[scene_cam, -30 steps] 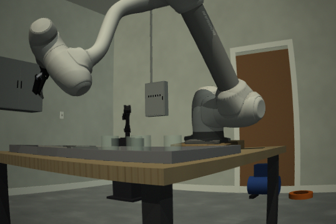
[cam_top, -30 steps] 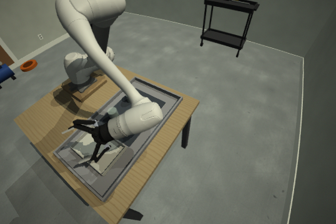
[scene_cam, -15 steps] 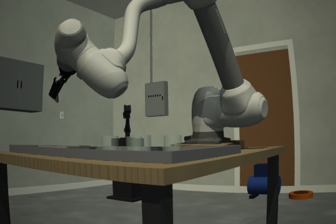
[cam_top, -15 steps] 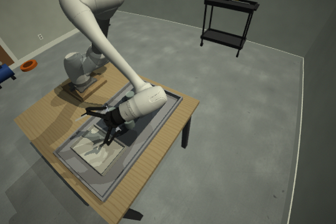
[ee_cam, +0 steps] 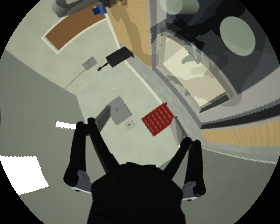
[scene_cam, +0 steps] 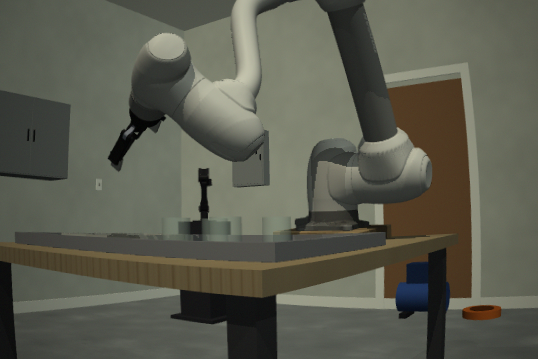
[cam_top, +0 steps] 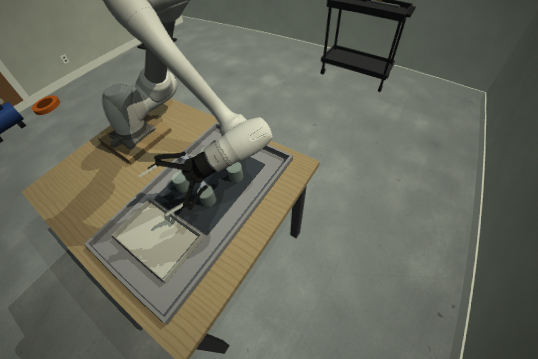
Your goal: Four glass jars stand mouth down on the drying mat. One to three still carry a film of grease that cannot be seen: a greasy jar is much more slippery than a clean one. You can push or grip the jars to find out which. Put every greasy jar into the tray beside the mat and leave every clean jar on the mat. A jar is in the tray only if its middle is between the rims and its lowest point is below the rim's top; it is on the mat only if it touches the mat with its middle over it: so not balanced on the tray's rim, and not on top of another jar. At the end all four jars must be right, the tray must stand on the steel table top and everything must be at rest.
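Pale green jars stand mouth down on the dark mat [cam_top: 216, 220] [ee_cam: 206, 35]. Three show in the top view: one jar [cam_top: 180, 182] at the left, one jar [cam_top: 207, 197] nearer the front and one jar [cam_top: 235, 172] farther right; the arm may hide the fourth there. The exterior view shows several upright jars, two overlapping. The wrist view shows a near jar [ee_cam: 237, 36] and another jar [ee_cam: 180, 6] at its top edge. The pale tray [cam_top: 145, 242] lies beside the mat, with shadows and no visible jar in it. My gripper [cam_top: 160, 191] [ee_cam: 141, 117] is wide open, empty, tilted and above jar height.
The tray and mat lie on a rimmed grey steel top [cam_top: 172, 292] set on the wooden table [cam_top: 250, 225]. The arm's base [cam_top: 125, 130] [scene_cam: 332, 185] stands behind them. A black cart [cam_top: 367, 10] is far off on the floor.
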You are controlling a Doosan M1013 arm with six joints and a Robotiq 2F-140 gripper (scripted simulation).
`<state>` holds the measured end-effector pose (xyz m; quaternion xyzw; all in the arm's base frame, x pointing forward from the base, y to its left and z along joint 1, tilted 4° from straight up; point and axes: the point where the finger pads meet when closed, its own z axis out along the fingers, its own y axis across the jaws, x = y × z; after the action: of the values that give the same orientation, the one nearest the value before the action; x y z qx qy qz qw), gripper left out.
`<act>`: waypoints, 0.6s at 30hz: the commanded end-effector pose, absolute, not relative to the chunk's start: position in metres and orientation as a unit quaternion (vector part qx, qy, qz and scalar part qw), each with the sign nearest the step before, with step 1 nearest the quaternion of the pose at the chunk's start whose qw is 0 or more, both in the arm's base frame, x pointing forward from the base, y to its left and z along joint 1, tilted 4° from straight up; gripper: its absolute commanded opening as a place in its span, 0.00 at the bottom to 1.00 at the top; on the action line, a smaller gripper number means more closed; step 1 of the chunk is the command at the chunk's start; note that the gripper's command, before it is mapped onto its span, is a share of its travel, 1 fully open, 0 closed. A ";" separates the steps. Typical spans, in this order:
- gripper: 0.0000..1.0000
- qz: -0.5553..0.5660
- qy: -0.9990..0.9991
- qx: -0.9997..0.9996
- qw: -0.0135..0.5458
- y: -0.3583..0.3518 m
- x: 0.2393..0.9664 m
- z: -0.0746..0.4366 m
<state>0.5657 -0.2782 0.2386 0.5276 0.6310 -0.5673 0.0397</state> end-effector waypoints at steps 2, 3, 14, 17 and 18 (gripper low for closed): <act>1.00 -0.567 0.637 0.521 0.047 -0.255 0.561 0.233; 1.00 -0.567 0.638 0.519 0.049 -0.248 0.560 0.232; 1.00 -0.566 0.656 0.495 0.072 -0.197 0.522 0.227; 1.00 -0.565 0.659 0.490 0.076 -0.187 0.513 0.227; 1.00 -0.565 0.661 0.488 0.079 -0.182 0.508 0.227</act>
<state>0.5170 -0.1917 0.2273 0.4923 0.6575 -0.5655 0.0742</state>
